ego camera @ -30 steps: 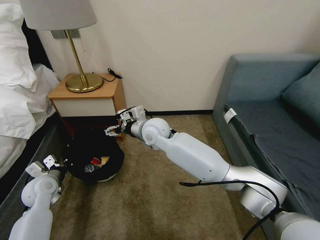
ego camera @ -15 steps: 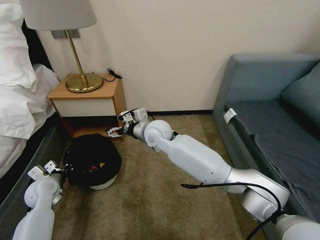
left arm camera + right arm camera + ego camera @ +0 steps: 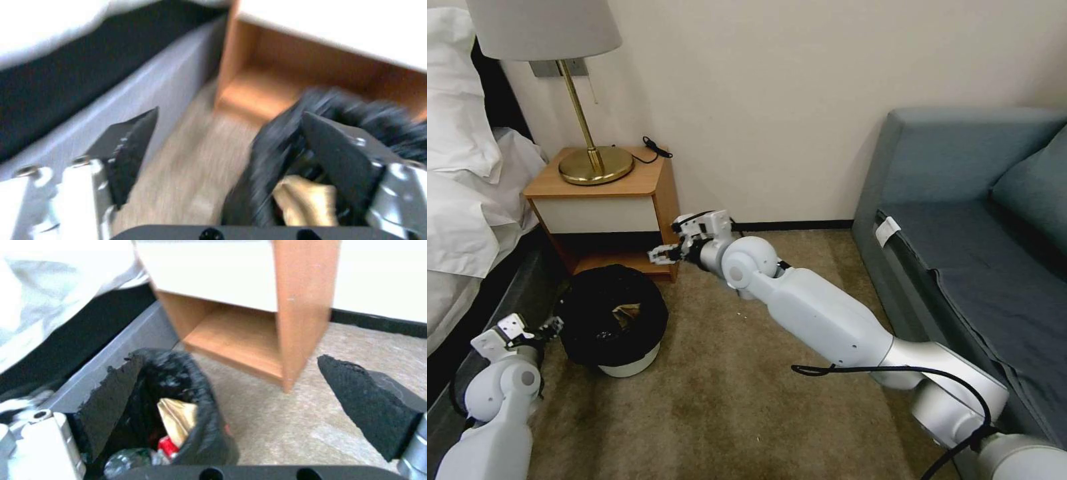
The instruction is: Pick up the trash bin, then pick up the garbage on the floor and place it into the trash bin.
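Note:
The trash bin, white with a black bag over its rim, stands upright on the carpet in front of the nightstand. Garbage lies inside it: a crumpled brown paper bag, a red-and-white wrapper and a clear bottle. My left gripper is open at the bin's left rim; in the left wrist view one finger is over the black bag's edge and the other is outside it. My right gripper hangs open and empty above the bin's far right side, by the nightstand's corner.
The wooden nightstand with a brass lamp stands just behind the bin. The bed borders the left side and a blue sofa the right. Open carpet lies between them.
The bin has gone from tilted and lifted to upright on the carpet. My left arm has risen slightly and moved leftward. My right gripper has drawn back from over the bin toward the nightstand corner.

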You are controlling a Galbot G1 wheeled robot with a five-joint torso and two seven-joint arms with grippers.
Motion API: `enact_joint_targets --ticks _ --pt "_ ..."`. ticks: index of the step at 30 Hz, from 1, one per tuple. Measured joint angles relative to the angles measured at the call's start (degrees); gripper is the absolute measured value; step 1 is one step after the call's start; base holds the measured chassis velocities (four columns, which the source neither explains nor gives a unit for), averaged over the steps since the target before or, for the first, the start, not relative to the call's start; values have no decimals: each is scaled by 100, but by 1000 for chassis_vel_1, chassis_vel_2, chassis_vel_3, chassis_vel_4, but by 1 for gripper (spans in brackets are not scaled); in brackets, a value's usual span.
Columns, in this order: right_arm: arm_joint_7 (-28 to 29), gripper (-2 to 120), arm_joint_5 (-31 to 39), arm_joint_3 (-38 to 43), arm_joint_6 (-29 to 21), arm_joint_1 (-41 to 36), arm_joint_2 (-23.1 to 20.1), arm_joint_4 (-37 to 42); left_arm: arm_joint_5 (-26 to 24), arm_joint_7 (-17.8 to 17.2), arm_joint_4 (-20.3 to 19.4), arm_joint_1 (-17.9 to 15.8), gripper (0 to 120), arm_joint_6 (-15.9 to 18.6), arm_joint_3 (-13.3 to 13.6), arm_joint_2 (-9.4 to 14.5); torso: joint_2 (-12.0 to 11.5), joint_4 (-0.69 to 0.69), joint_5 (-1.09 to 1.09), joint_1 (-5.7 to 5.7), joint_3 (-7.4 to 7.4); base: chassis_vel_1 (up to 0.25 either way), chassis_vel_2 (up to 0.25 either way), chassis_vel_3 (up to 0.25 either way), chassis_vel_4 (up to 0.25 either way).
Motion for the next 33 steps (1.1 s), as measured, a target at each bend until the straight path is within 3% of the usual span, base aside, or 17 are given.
enact_joint_targets --ticks 2,3,5,6,8,12,15,23,25,33 --pt "-6 100 -85 408 30 -325 -62 55 260 546 -188 99 99 -337 9 61 0 -1 0 0 0 0 0 0 0" --pt "-6 100 -85 408 30 -325 -62 55 260 546 -188 99 99 -337 9 61 0 -1 0 0 0 0 0 0 0" --pt "-9 100 -255 940 153 -744 -102 104 592 1188 -233 138 100 -764 56 101 0 -2 2 0 0 0 0 0 0" --pt "-9 100 -255 940 153 -744 -102 104 592 1188 -233 138 100 -764 56 101 0 -2 2 0 0 0 0 0 0" --pt "-8 100 -423 1401 307 -1050 -106 111 742 1553 -233 155 100 -1095 148 107 0 -1 1 0 0 0 0 0 0" --pt "-49 100 -779 2094 583 -1438 -37 -7 835 1733 -245 132 100 -1307 332 65 0 -2 1 0 0 0 0 0 0" --pt "-185 100 -1424 2717 977 -1763 182 -370 983 1965 -116 -132 100 -1427 597 -21 0 -1 1 0 0 0 0 0 0" --pt "-533 100 -2399 3160 1524 -2082 445 -1071 1029 2096 238 -603 100 -1531 894 -230 -1 -2 1 0 0 0 0 0 0" --pt "-721 100 -2824 3362 1849 -2138 617 -1595 1003 1971 332 -742 100 -1426 1022 -425 -1 -1 1 0 0 0 0 0 0" --pt "-981 100 -3073 3505 2090 -2229 761 -2012 1078 1750 608 -819 100 -1336 1115 -843 -1 0 1 0 0 0 0 0 0"
